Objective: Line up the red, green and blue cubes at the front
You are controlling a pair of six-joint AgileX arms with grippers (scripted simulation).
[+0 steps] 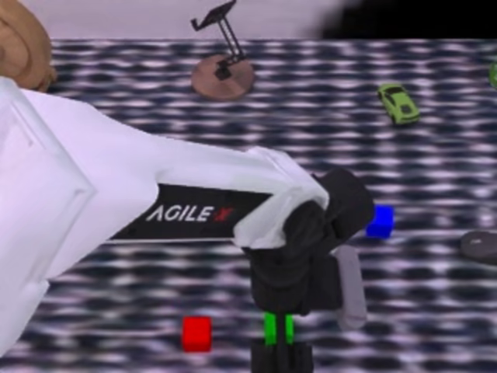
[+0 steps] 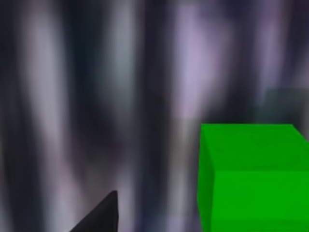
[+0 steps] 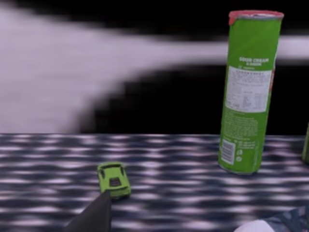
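Observation:
My left arm reaches across the table to its front middle. The left gripper point(image 1: 279, 353) points down, open, around the green cube point(image 1: 278, 327). In the left wrist view the green cube point(image 2: 253, 176) rests on the table, with a clear gap between it and the one dark finger point(image 2: 99, 217) that shows. To the left along the front sits the red cube point(image 1: 196, 332). Farther back and to the right lies the blue cube point(image 1: 380, 221). The right arm is outside the top view; its gripper point(image 3: 159, 228) is open and holds nothing.
A lime-green toy car point(image 1: 398, 102) sits at the back right, and a phone stand on a round wooden base point(image 1: 223, 74) at the back middle. A dark disc point(image 1: 479, 245) lies at the right edge. The right wrist view shows a tall green can point(image 3: 247, 92).

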